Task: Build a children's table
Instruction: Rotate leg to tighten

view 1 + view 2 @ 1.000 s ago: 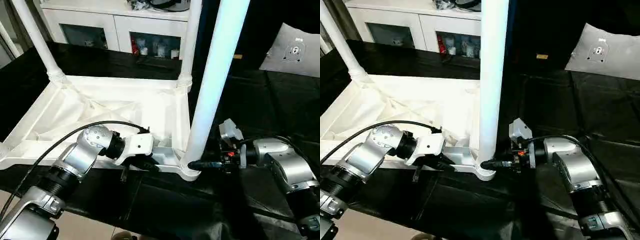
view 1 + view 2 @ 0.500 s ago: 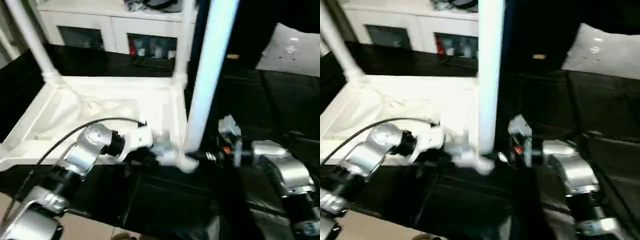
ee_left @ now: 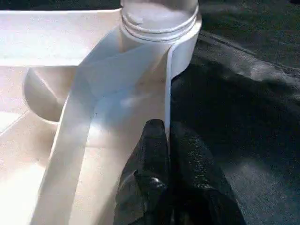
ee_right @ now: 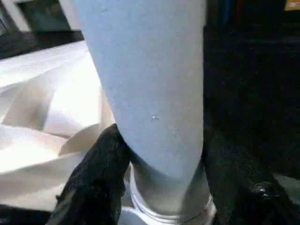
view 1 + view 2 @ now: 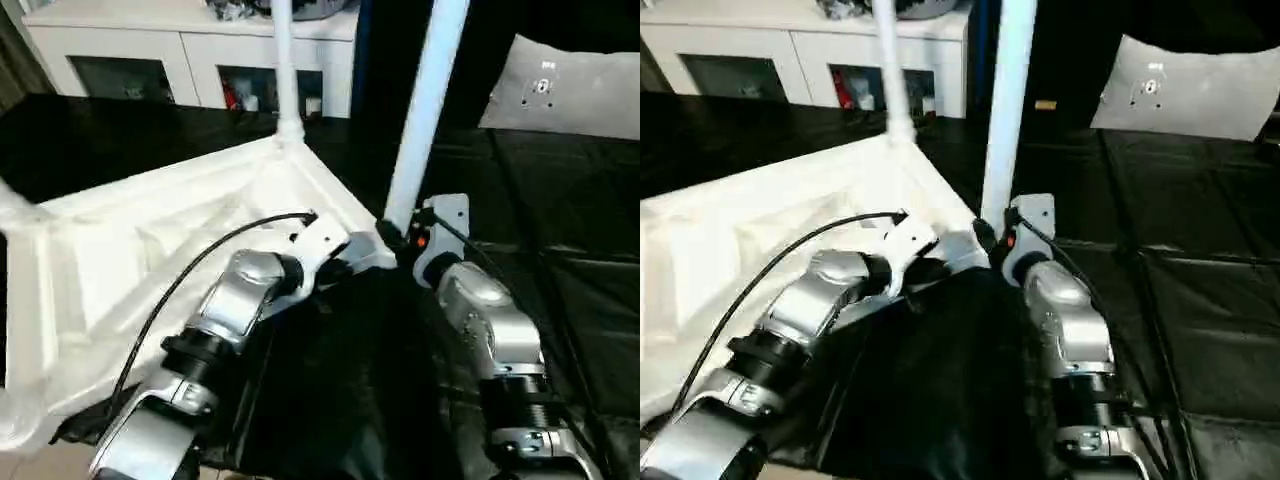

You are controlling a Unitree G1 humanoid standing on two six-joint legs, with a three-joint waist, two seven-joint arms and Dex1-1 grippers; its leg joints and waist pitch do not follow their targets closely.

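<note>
Right, your left gripper [image 3: 167, 140] pinches the thin rim of the upturned white ribbed plastic tabletop [image 5: 120, 250] while your right gripper [image 4: 159, 154] clamps the tall white tapered leg [image 5: 420, 110] at its base: light, stiff, slick plastic, so you'd best grip low.

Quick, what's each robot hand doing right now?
Left end effector: shut on the tabletop rim.
Right end effector: shut on the nearest leg.

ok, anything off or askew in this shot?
Nothing damaged or spilled. The upturned tabletop lies skewed on the black mat, one corner toward the robot. The left pincer pinches its rim by the corner socket; the right pincer straddles the upright leg there.
</note>
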